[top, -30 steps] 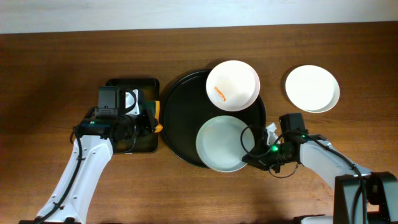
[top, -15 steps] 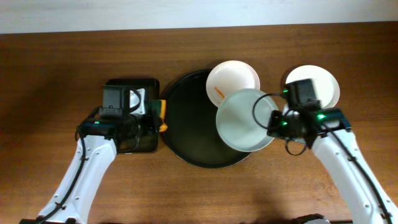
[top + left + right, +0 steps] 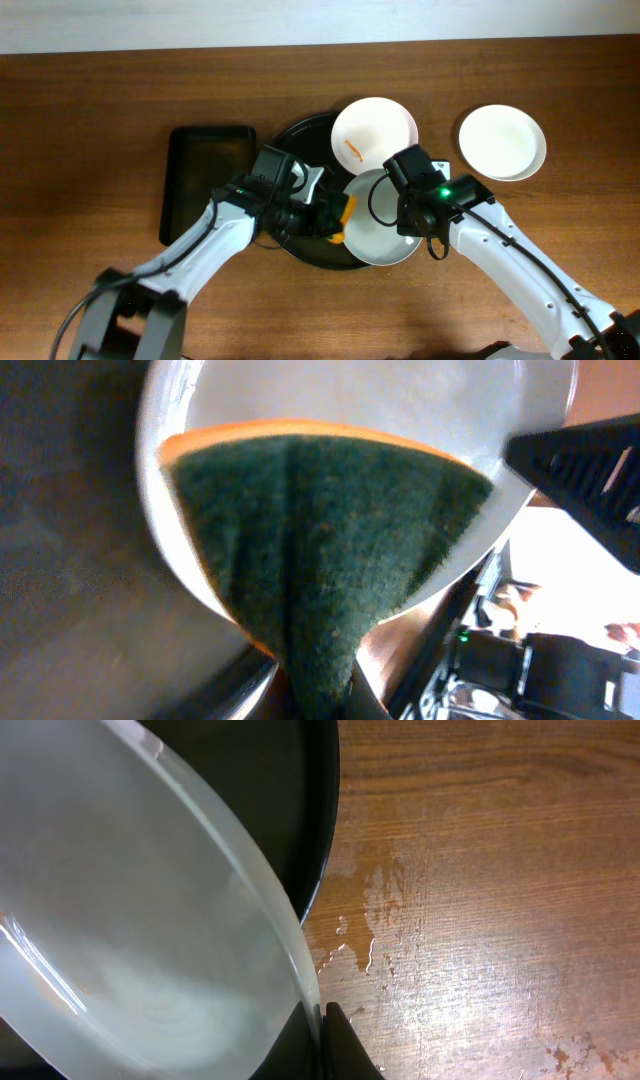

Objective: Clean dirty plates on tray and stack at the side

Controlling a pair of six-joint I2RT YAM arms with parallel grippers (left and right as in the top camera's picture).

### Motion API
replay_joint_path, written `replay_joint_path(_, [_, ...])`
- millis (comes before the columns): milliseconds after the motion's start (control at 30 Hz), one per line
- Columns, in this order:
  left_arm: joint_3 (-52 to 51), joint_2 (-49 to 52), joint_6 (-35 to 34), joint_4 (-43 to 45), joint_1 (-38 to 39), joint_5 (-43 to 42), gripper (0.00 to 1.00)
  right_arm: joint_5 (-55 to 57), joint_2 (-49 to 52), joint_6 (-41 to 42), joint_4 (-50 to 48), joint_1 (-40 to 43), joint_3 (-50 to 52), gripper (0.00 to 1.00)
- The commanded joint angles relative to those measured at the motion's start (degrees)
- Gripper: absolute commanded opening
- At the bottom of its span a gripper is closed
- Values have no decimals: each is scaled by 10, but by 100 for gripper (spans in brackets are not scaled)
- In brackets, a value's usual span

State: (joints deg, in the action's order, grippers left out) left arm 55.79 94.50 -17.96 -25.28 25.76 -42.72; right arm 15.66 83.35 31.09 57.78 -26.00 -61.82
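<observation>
Seemingly about to scrub, with the plate [image 3: 378, 225] pinched at its rim by the right gripper [image 3: 322, 1045] over the tray's [image 3: 305, 135] near-right part and the sponge [image 3: 320, 560], clamped in the left gripper [image 3: 335, 215], moving in towards its face; next, probably wiping across, then stacking onto the far-right plate [image 3: 502, 141].

This looks like a robotics lab bench staged for a dishwashing trial, not a home kitchen. A white left robot arm with black joints [image 3: 200, 245] and its matching right arm [image 3: 510, 265], with a loose black cable loop [image 3: 371, 207] and a green status light [image 3: 441, 193], work over a brown wooden table [image 3: 80, 100]. A plain white wall strip [image 3: 300, 20] runs along 12 o'clock. At centre sit 3 round shallow white plates [image 3: 503, 141] and a large round glossy black tray [image 3: 300, 135].
</observation>
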Motion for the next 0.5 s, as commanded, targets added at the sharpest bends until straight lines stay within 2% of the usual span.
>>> replay_joint_path(0, [9, 39, -9, 45, 0, -130, 0, 14, -1, 7, -1, -3, -2, 4])
replay_joint_path(167, [9, 68, -43, 38, 7, -121, 0, 14, -1, 7, -1, -3, -2, 4])
replay_joint_path(233, [9, 75, -44, 60, 17, -80, 0, 13, -1, 7, -1, -3, -2, 4])
replay_joint_path(367, [9, 78, -61, 109, 55, -71, 0, 5, -1, 7, 0, -3, -2, 4])
replay_joint_path(467, [8, 78, -75, 113, 91, 24, 0, -7, -1, 8, -1, -3, -2, 4])
